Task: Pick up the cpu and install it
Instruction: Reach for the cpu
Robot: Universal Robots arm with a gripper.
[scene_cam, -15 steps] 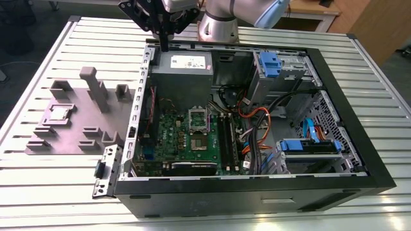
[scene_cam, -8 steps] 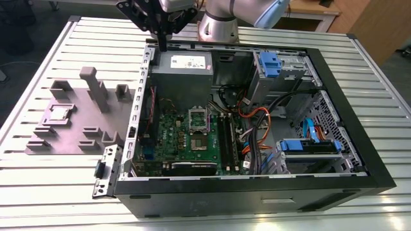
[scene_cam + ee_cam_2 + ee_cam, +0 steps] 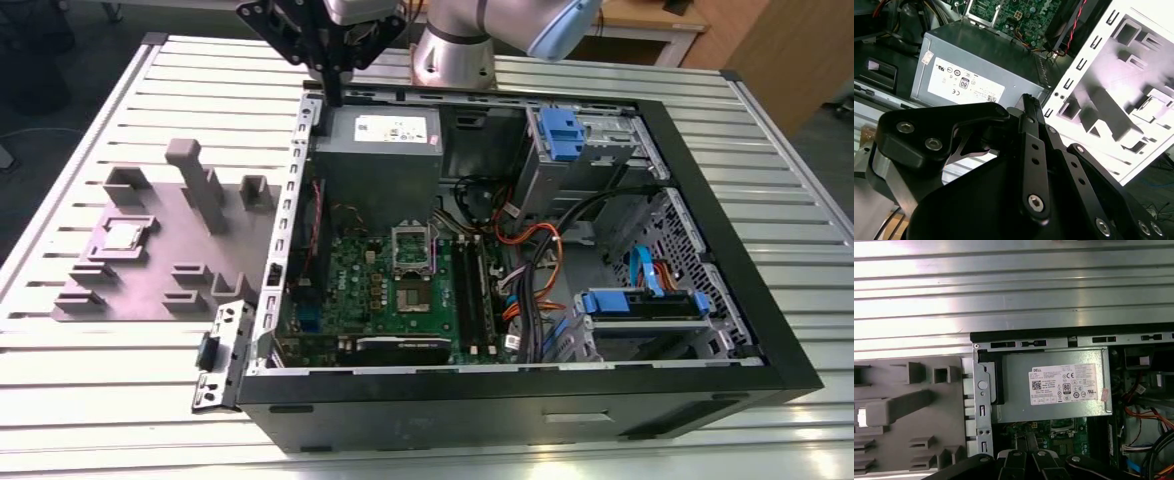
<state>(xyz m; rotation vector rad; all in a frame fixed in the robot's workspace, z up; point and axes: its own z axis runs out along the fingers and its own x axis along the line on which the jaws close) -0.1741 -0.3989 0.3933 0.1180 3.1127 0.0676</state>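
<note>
A slatted metal table [image 3: 80, 400] is topped by an open computer case [image 3: 534, 400] and, at the exterior view's left, a grey moulded tray [image 3: 147, 285]. The cpu [image 3: 124, 235] is seated in a square recess of that tray, well apart from the gripper [image 3: 330, 90]. The gripper is positioned above the far corner of the case, over the rim just beside the grey power supply [image 3: 380, 150]. In the second wrist view its fingers [image 3: 1030, 107] are seen pressed together, and nothing is pinched between them. The green motherboard [image 3: 380, 290] is mounted inside the case, and its silver socket frame [image 3: 414, 245] is set near the board's middle.
</note>
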